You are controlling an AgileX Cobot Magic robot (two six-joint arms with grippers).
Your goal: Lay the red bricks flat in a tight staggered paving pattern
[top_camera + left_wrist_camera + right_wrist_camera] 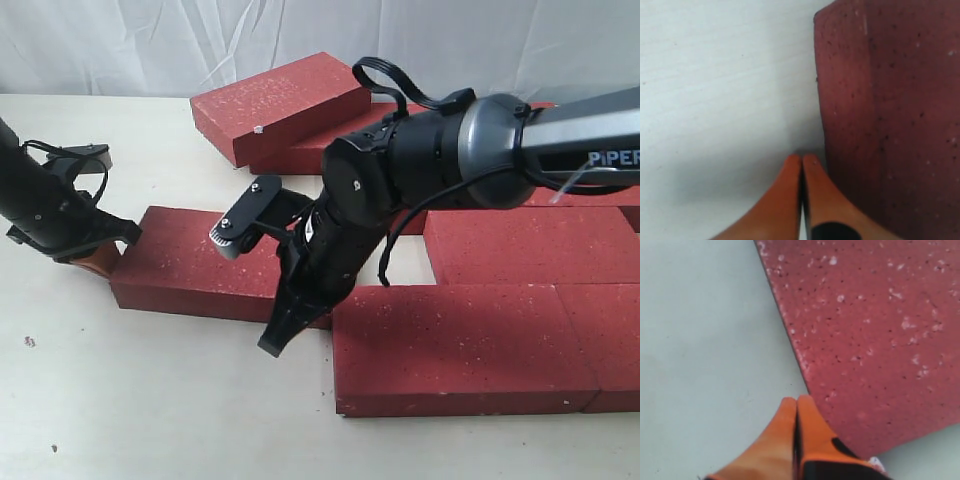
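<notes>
Your red bricks point(470, 345) are rough, speckled blocks lying on the smooth pale table point(150, 400). Your left gripper point(801, 161) and right gripper point(796, 402) pinch their orange fingers together, empty, each beside a brick.

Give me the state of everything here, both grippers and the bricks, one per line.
left gripper, shut, empty, tips at end of loose brick
right gripper, shut, empty, tips beside a brick's edge
loose brick, flat, not yet tight to its row
front-row bricks, flat, butted together
top rear brick, stacked on another brick
</notes>
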